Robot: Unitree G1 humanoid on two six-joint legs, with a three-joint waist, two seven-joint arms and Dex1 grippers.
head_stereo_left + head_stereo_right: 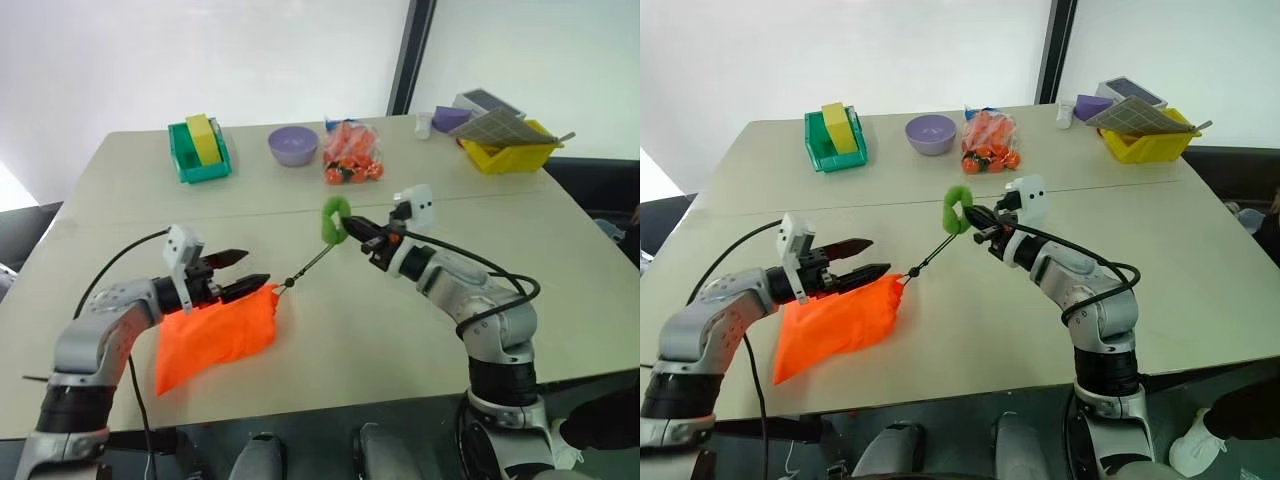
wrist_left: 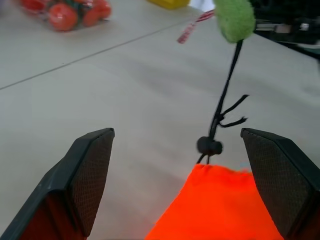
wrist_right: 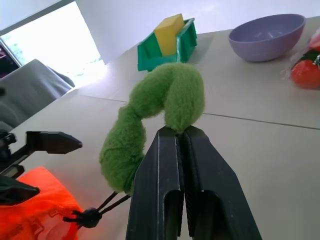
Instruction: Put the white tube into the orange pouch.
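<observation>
Pouch [image 1: 215,338], orange, lies flat on the surface [image 1: 400,330] under and just beside the left end effector [image 1: 247,272], whose 2 fingers stand spread wide over the pouch mouth, grasping nothing. Black cord [image 1: 312,265] runs taut from the mouth up to the green pull [image 1: 334,220]. Right end effector [image 1: 358,228] is clenched on that pull, raised above the surface.

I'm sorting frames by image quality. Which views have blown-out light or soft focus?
Left eye view: the wall behind the table is washed out white. Right wrist view: bright glare top left; the green pull is sharp, the purple bowl softer. Left wrist view: the left gripper fingers are sharp, the orange pouch glows, the bag of orange-red items is blurred.
</observation>
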